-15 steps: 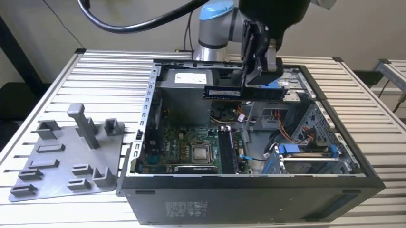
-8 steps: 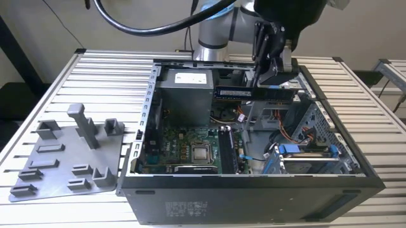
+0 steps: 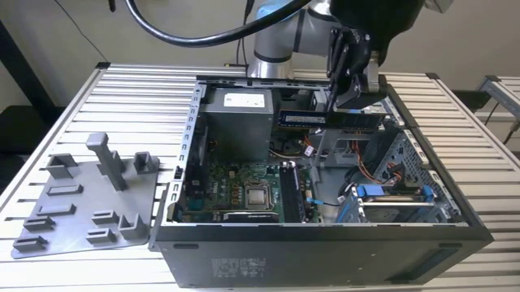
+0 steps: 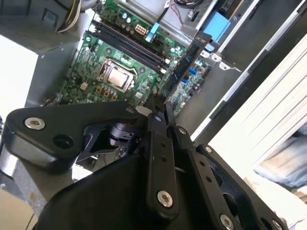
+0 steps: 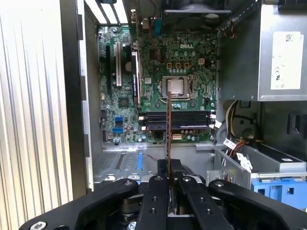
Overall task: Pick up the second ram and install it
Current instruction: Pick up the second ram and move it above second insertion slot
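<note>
The second ram (image 3: 329,119) hangs in the air over the open computer case (image 3: 325,255), lying level and on edge, pinched near its middle by the gripper (image 3: 357,103). In the exterior view it sits at about 1 o'clock from the processor (image 3: 258,196), well above the board and touching nothing but the fingers.

The slatted metal desk (image 3: 122,91) carries everything. The case lies on its side on it, with the open side facing up. The arm (image 3: 276,36) comes down from 12 o'clock in the exterior view, behind the case. A grey holder tray (image 3: 81,213) with upright posts lies flat on the desk at 9 o'clock from the case, just beside its wall. Inside the case, a grey power supply (image 3: 235,121) fills the 11 o'clock corner, and the green motherboard (image 3: 228,194) lies on the floor of the case below it.

In the first wrist view the fingers (image 5: 154,201) are pressed together on the stick (image 5: 169,124), which is seen edge-on as a thin line above the dark memory slots (image 5: 180,120) and the processor (image 5: 175,87). In the second wrist view the stick (image 4: 184,67) reaches out from the gripper (image 4: 158,106) over the board, apart from the slots (image 4: 127,40).
</note>
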`<state>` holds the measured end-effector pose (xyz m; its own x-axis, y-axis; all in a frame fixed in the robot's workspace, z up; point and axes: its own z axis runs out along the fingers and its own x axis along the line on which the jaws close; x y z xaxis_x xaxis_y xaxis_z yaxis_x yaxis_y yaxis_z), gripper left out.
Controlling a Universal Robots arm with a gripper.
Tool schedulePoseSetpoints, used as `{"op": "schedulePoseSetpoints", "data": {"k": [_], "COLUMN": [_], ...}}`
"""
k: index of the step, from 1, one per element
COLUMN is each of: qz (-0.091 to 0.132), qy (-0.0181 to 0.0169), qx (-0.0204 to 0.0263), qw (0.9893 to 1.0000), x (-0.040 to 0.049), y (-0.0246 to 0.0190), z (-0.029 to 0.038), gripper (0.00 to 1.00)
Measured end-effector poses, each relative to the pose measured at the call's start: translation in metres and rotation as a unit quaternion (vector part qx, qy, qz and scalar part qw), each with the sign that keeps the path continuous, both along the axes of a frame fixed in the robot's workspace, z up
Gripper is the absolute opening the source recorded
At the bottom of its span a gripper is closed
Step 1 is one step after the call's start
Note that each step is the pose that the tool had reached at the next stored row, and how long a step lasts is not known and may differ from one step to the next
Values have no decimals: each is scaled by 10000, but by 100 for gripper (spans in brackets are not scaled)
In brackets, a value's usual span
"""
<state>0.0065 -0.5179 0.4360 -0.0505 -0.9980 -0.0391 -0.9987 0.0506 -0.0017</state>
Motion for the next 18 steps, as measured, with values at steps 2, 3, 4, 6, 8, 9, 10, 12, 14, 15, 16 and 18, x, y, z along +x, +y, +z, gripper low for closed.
{"op": "schedulePoseSetpoints", "data": {"k": [2,3,4,6,8,9,10,12,14,15,16,18], "qz": [0,0,0,0,0,0,0,0,-1,-1,-1,-2], "qy": [0,0,0,0,0,0,0,0,0,0,0,0], "qx": [1,0,0,0,0,0,0,0,0,0,0,0], "qw": [10000,10000,10000,10000,10000,10000,10000,10000,10000,10000,10000,10000], "x": [1,1,1,1,1,1,1,1,1,1,1,1], "y": [5,15,31,73,132,164,192,243,293,318,343,393], "z": [-1,0,0,0,-1,-1,-1,-2,-1,-2,-3,-3], "gripper": [14,14,14,14,14,14,14,14,14,14,14,14]}}
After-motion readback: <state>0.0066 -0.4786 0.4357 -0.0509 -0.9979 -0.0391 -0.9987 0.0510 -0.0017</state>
